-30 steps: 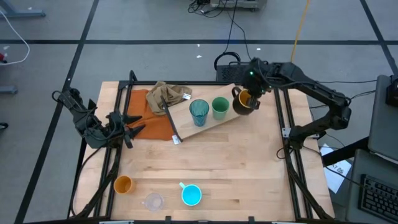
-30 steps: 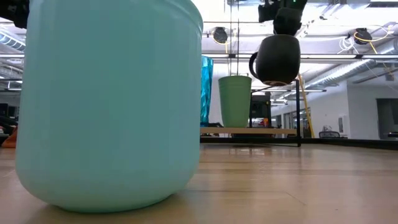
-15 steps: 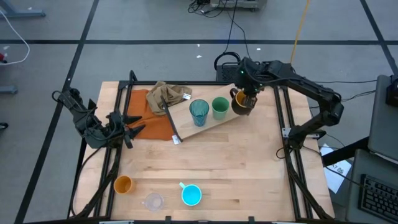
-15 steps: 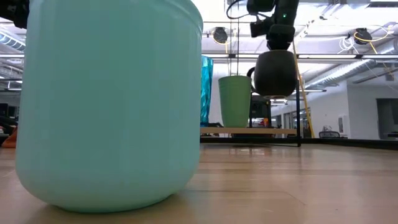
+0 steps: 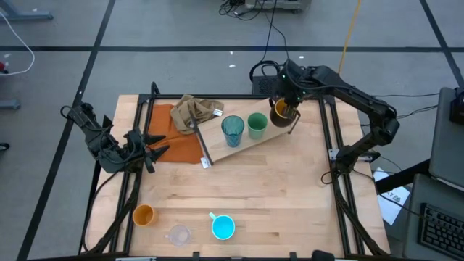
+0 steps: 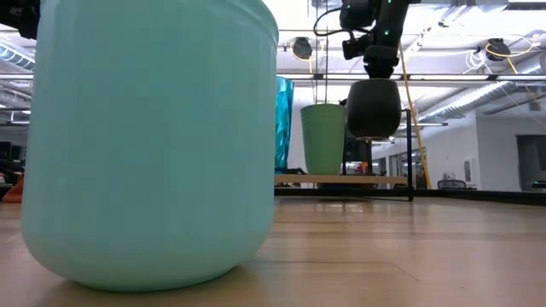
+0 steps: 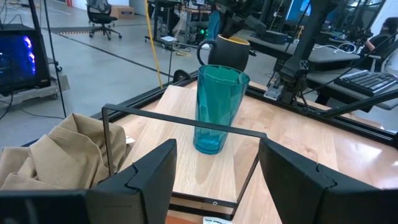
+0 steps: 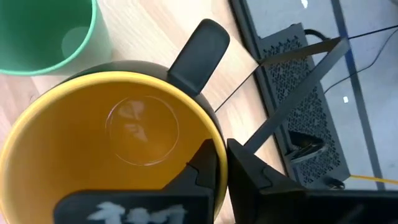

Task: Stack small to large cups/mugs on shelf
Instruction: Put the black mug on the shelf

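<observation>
Black mug hangs over the shelf's far right end, pinched at the rim.

On the bench's left edge the left end effector [image 5: 150,152] rests, fingers parted and empty. Near the front sit the orange cup [image 5: 143,214], the clear glass [image 5: 178,235] and the light-blue mug [image 5: 223,227]. On the wooden shelf [image 5: 217,147] stand the teal tumbler [image 5: 232,130] and the green cup [image 5: 257,125]. Just beside the green cup, the right end effector [image 5: 288,109] clamps the black mug [image 5: 284,114] by its wall, clear above the board.
</observation>
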